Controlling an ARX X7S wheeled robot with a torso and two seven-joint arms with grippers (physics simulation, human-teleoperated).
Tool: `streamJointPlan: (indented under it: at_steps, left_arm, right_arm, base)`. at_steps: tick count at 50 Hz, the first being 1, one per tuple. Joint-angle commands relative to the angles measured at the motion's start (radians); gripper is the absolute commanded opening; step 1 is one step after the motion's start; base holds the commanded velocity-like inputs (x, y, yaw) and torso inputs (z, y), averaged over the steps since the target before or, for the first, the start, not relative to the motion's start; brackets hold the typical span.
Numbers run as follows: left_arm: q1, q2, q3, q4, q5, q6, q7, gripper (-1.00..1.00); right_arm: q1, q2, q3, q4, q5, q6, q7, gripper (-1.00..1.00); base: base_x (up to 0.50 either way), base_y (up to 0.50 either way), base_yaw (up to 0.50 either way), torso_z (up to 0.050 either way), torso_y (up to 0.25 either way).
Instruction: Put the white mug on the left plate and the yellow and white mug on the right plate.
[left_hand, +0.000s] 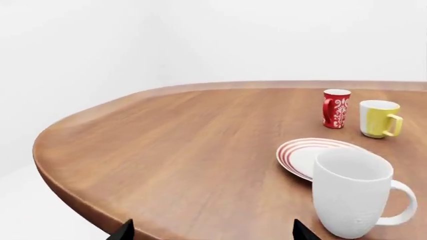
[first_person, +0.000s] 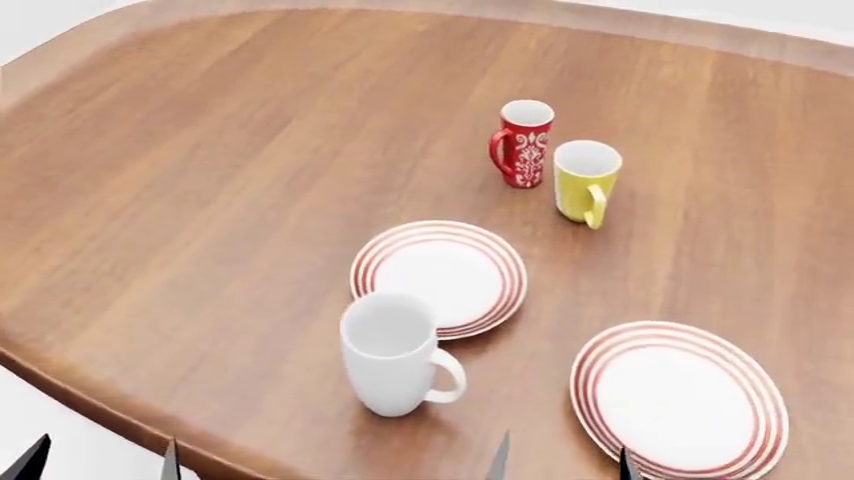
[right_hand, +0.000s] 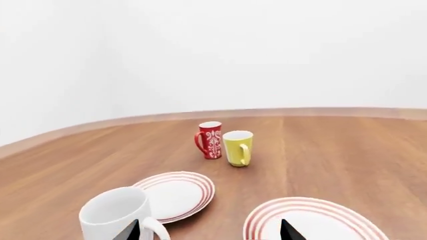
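Observation:
The white mug (first_person: 390, 350) stands upright on the wood just in front of the left plate (first_person: 441, 275), handle to the right; it also shows as the white mug (left_hand: 350, 192) and the white mug (right_hand: 113, 215). The right plate (first_person: 681, 395) lies bare at the front right. Further back, the yellow and white mug (first_person: 585, 180) stands upright on the table. My left gripper (first_person: 102, 462) hangs open off the table's front left edge. My right gripper (first_person: 561, 463) is open at the front, between the white mug and the right plate. Neither holds anything.
A red mug with a white pattern (first_person: 523, 142) stands close beside the yellow mug, on its left. The rounded wooden table (first_person: 200, 200) curves away at the front left, its edge (left_hand: 73, 195) near my left gripper (left_hand: 213, 232).

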Motion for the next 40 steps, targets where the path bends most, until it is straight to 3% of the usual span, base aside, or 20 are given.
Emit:
streamJointPlan:
  at_steps: [1, 10, 20, 40]
  left_arm:
    - [0.012, 0.012, -0.019, 0.021, -0.005, 0.003, 0.029, 1.0]
    - [0.013, 0.004, -0.052, 0.062, -0.041, -0.025, 0.009, 1.0]
    - [-0.023, 0.005, -0.098, 0.079, -0.074, -0.131, -0.046, 1.0]
    - [-0.011, -0.013, -0.09, 0.106, -0.077, -0.125, -0.062, 1.0]
  right_arm:
    - [-0.006, -0.012, 0.017, 0.002, -0.017, -0.035, -0.022, 1.0]
    - [-0.017, -0.015, 0.069, -0.013, -0.026, -0.058, 0.063, 1.0]
    - [-0.012, -0.005, 0.059, -0.018, -0.007, -0.025, 0.068, 1.0]
    - [-0.015, 0.012, 0.041, -0.029, 0.0, -0.032, 0.083, 1.0]
  base:
    - [0.16, -0.47, 0.0, 0.0, 0.0]
    - [0.05, -0.15, 0.0, 0.0, 0.0]
    - [0.47, 0.16, 0.0, 0.0, 0.0]
    - [0.47, 0.16, 0.0, 0.0, 0.0]
